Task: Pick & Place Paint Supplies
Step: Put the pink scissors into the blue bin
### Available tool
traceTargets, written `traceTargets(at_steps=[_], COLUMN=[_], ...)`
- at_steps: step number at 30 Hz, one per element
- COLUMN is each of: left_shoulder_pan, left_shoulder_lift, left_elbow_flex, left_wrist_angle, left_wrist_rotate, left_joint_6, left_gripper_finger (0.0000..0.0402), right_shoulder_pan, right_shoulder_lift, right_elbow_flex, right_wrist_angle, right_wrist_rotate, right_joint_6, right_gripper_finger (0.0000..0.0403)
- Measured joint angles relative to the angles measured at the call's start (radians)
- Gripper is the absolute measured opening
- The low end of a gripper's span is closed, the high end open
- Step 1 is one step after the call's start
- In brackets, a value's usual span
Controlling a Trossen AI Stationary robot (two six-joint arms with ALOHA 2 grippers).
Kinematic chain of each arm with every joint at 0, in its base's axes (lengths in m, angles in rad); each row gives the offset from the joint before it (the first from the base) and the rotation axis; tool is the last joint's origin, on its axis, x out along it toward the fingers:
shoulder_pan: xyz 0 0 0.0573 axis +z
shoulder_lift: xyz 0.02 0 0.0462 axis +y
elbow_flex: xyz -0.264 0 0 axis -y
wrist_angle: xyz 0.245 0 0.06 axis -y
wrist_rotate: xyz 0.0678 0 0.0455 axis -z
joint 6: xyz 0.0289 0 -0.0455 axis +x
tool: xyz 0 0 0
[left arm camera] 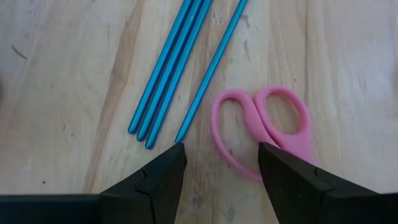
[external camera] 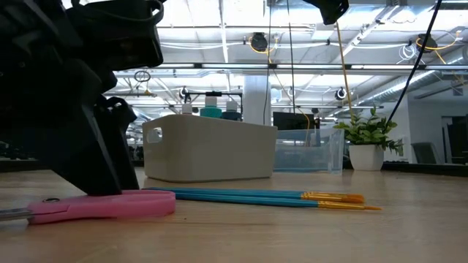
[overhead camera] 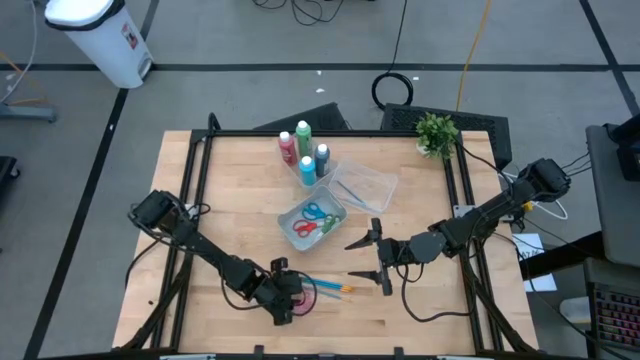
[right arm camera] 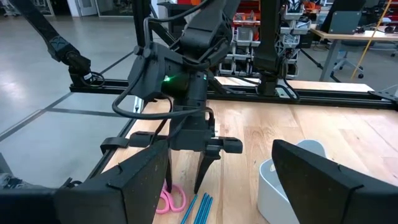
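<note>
Pink-handled scissors (left arm camera: 261, 121) lie flat on the table near its front edge, beside several thin blue brushes (left arm camera: 180, 68) whose orange tips (external camera: 336, 199) point toward the table's right. My left gripper (left arm camera: 221, 152) is open and slants down over the scissors' handle end, one finger on the brush side and the other over a handle loop. My right gripper (overhead camera: 365, 258) hangs open and level above the table, right of centre, with nothing between its fingers. In the low view the left gripper's dark bulk stands just behind the scissors (external camera: 110, 207). My left gripper comes at the scissors from above, slanting down, with its fingers spread across the handle end. One fingertip (left arm camera: 280, 163) covers the outer edge of a pink handle loop (left arm camera: 297, 142). I cannot tell whether it touches. The scissors lie flat on the wood.
A white tub (overhead camera: 312, 220) holding red, blue and green scissors sits mid-table, with a clear tub (overhead camera: 362, 185) to its right. White-capped bottles (overhead camera: 305, 152) stand behind them. A small potted plant (overhead camera: 437, 132) is at the far right corner.
</note>
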State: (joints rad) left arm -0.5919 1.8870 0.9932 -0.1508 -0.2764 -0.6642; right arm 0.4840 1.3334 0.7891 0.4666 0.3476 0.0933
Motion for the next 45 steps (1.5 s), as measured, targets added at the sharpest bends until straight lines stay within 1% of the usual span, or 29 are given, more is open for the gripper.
traceTargets(at_steps=[7,14,25,33,42,45], left_shoulder_pan=[0.000,-0.006,-0.026,-0.026,-0.026,-0.025], left_shoulder_lift=[0.001,-0.007,-0.084,-0.123,-0.126,-0.126], left_elbow_flex=[0.003,0.002,-0.006,-0.007,-0.006,-0.006], left_wrist_angle=[-0.093,-0.118,-0.253,-0.302,-0.323,-0.327], left_wrist_rotate=[0.014,0.087,0.159,0.145,0.134,0.153], left_joint_6=[-0.065,-0.063,-0.118,-0.188,-0.213,-0.206], left_gripper_finger=[0.0213,0.0213,0.0214,0.0214,0.0214,0.0214], right_shoulder_pan=[0.000,0.000,0.000,0.000,0.000,0.000], right_shoulder_lift=[0.000,0.000,0.000,0.000,0.000,0.000], right_elbow_flex=[0.000,0.000,0.000,0.000,0.000,0.000], right_wrist_angle=[0.000,0.000,0.000,0.000,0.000,0.000], right_wrist_rotate=[0.000,0.000,0.000,0.000,0.000,0.000], right_joint_6=[0.000,0.000,0.000,0.000,0.000,0.000], right_gripper_finger=[0.0279,0.0279,0.0279,0.0279,0.0279,0.0279])
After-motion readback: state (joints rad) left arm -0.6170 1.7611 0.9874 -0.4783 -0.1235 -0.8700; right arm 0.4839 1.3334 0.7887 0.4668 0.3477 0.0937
